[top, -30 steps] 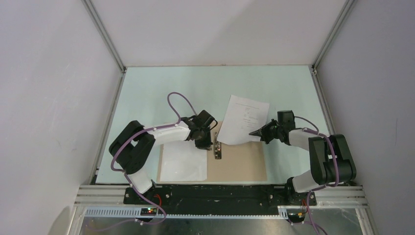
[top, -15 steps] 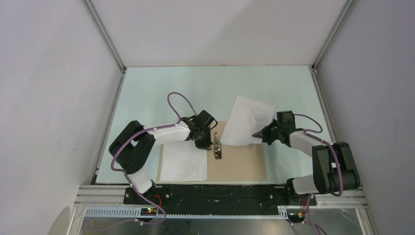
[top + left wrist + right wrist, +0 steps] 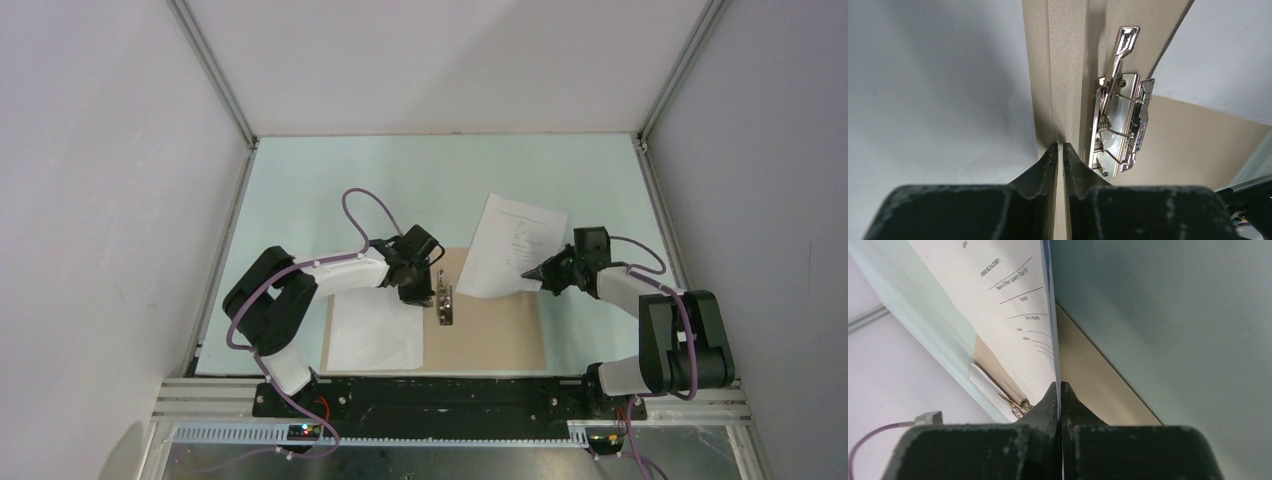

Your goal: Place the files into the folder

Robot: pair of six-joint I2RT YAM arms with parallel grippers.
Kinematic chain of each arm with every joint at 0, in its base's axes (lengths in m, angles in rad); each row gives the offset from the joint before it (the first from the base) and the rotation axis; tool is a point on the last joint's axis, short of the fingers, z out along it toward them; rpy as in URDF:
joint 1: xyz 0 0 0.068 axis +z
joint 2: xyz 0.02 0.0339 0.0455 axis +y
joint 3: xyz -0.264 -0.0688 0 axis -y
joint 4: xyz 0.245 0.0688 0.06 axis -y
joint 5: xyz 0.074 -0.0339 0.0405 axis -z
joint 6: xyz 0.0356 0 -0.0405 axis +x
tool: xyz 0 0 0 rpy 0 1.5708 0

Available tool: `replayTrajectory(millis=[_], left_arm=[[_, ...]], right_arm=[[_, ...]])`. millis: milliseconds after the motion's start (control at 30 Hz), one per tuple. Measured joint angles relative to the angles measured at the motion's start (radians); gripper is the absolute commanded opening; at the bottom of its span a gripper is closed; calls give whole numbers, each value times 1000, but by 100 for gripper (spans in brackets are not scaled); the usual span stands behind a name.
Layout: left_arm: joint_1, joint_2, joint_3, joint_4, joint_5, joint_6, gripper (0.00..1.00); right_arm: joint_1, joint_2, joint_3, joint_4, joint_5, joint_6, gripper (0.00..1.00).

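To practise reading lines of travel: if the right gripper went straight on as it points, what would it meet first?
Likely the right panel of the folder, just ahead of the right gripper holding the printed sheet; beyond it, the metal clip. Height is unclear.

The left arm reached inward from a bent elbow, and the left gripper [image 3: 431, 291] pointed down with its jaws drawn almost together. The right arm folded at the elbow and stretched leftward, the right gripper [image 3: 527, 272] clamped on the printed sheet [image 3: 510, 245].
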Motion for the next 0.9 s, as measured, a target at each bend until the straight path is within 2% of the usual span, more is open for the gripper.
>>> replayTrajectory(millis=[167,567,900], left_arm=[[0,0,0,0,0,0,13],[0,2,0,3,3,0,13],[0,3,0,4,4,0,13]], right_arm=[[-31,0,0,24,-25,37,0],[36,77,0,129,-20,160,0],[47,56,0,77,15,113,0]])
